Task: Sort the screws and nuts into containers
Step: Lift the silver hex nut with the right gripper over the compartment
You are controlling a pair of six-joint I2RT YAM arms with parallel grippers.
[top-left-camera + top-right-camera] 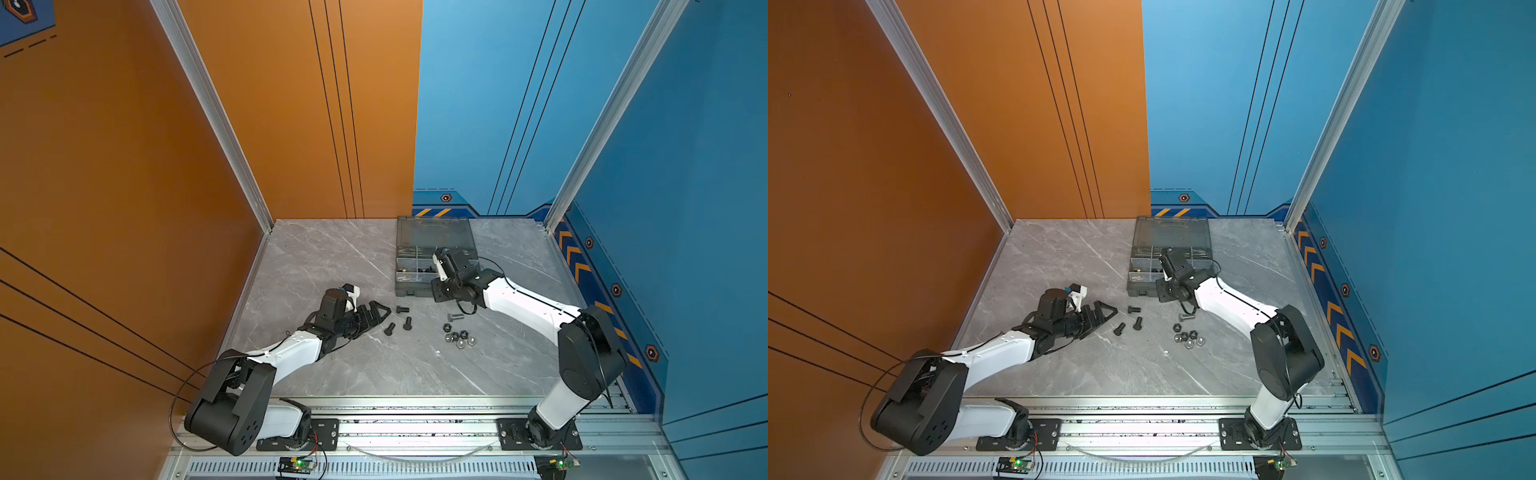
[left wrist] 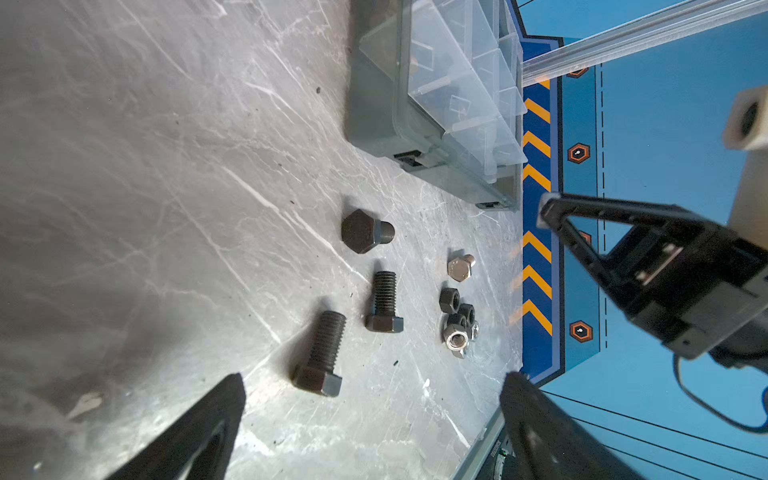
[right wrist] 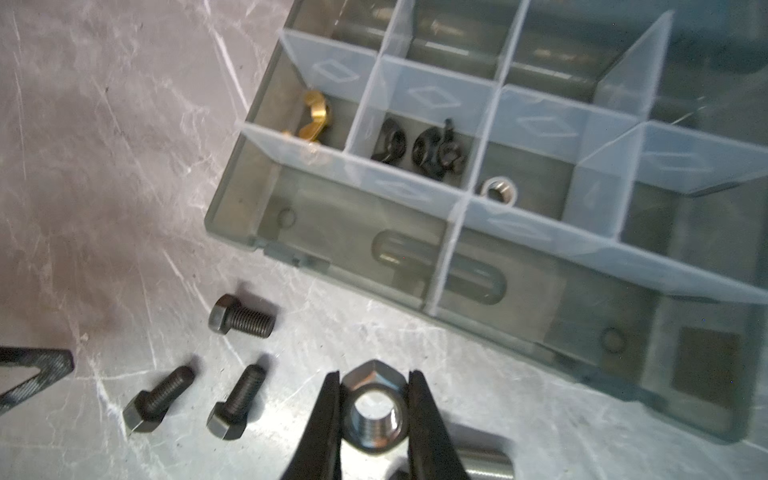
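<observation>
Right tool (image 3: 375, 380) is pinching a silver nut (image 3: 376, 411) by its flats, above the table (image 1: 332, 257). In both top views its tips are hidden under the wrist, so we cannot place the nut there. A silver screw (image 3: 488, 461) is cut off at the right wrist view's edge. The case (image 1: 432, 232) holds a brass wing nut (image 3: 314, 118), black wing nuts (image 3: 415, 145) and another silver nut (image 3: 497, 190) in three neighbouring containers (image 3: 432, 89); farther ones blur. Loose nuts (image 1: 459, 336) lie at six o'clock from the case, three black screws (image 1: 407, 323) at nine o'clock from them. Right arm slopes toward the case, wrist bent down. Left arm lies low with the left tool (image 2: 372, 377) spread wide, tips near the screws.
</observation>
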